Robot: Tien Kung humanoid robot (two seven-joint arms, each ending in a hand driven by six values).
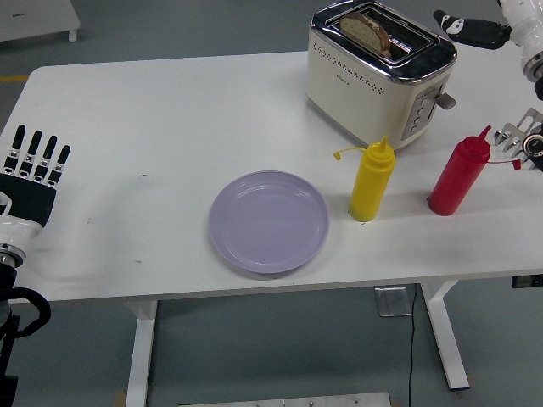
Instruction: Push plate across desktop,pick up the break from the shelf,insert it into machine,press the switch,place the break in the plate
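Head view shows bread point(366, 30) sitting in the toaster point(379, 73) at one o'clock on the tabletop point(144, 127), with the right hand point(473, 30) beside it, empty, fingers extended. To lift the slice, it should pinch the exposed crust from above. Most of the right hand is cut off. The left hand point(32, 174) rests spread at nine o'clock; the plate point(269, 221) lies centrally.

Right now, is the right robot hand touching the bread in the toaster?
Apart. The head view shows the right robot hand raised beside the toaster's far right corner, with open floor between its dark fingers and the bread slice standing in the slot.
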